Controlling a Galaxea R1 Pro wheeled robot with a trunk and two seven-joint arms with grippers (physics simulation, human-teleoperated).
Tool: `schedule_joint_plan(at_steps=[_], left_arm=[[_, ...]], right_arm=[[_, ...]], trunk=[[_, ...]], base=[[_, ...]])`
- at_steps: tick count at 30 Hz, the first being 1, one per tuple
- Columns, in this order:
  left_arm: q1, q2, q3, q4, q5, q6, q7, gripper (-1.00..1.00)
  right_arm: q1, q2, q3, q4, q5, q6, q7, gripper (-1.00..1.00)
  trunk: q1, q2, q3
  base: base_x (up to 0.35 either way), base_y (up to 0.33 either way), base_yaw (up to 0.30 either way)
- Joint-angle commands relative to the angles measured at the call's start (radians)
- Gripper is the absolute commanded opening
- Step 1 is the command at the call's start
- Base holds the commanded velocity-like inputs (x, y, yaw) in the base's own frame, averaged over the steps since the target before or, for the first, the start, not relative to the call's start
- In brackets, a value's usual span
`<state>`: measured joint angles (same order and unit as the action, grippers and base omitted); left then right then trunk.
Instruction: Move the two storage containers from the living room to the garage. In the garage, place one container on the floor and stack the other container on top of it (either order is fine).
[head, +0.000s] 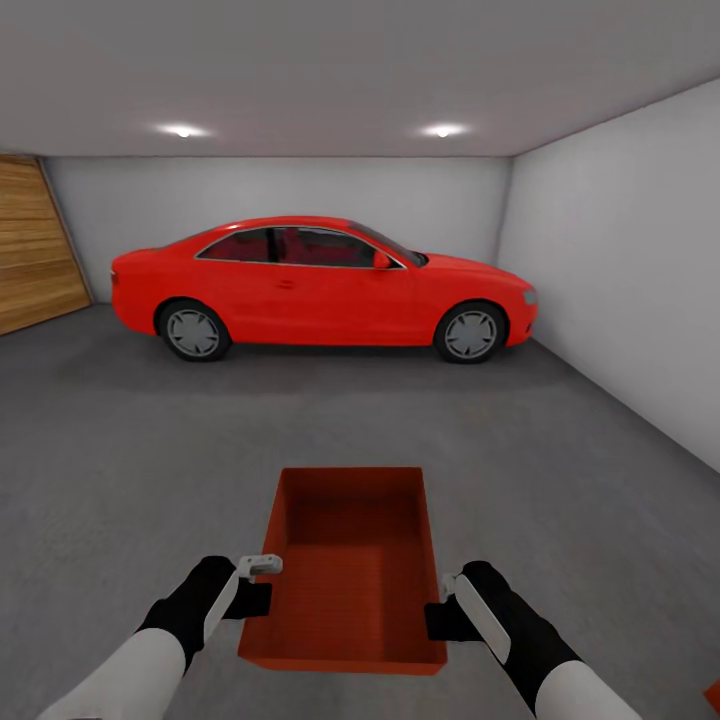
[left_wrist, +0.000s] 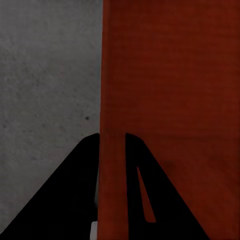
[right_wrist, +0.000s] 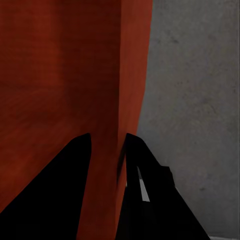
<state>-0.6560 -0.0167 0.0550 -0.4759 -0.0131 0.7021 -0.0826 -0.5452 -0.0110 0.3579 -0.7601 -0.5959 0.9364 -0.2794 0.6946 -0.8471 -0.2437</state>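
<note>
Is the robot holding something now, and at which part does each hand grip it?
Yes, the storage container. The left hand pinches its left side wall, and the right hand pinches its right side wall, fingers astride each thin wall.

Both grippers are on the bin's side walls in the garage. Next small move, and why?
Probably lower the container straight down to the concrete floor. The left gripper and right gripper each pinch a side wall, and the floor around and ahead of it looks open, well short of the red car.

Red-orange container (head: 350, 570), grey speckled floor (head: 120, 450)

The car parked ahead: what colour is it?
Bright red car, seen best in the head view.
</note>
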Motion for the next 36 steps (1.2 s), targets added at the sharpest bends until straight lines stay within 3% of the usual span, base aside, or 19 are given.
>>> schedule_joint_plan(at_steps=[1,36], left_arm=[[-0.001,-0.002,0.015,0.000,-0.010,0.005,-0.013,-1.00],[-0.001,-0.002,0.016,0.000,-0.010,0.005,-0.014,-1.00]], right_arm=[[-0.001,0.000,0.003,-0.002,-0.010,-0.001,-0.003,-1.00],[-0.001,0.000,0.003,-0.002,-0.010,0.001,-0.003,-1.00]], trunk=[[0.001,-0.001,-0.001],[0.001,-0.001,-0.001]], base=[[0.288,0.000,0.000],[0.236,0.000,0.000]])
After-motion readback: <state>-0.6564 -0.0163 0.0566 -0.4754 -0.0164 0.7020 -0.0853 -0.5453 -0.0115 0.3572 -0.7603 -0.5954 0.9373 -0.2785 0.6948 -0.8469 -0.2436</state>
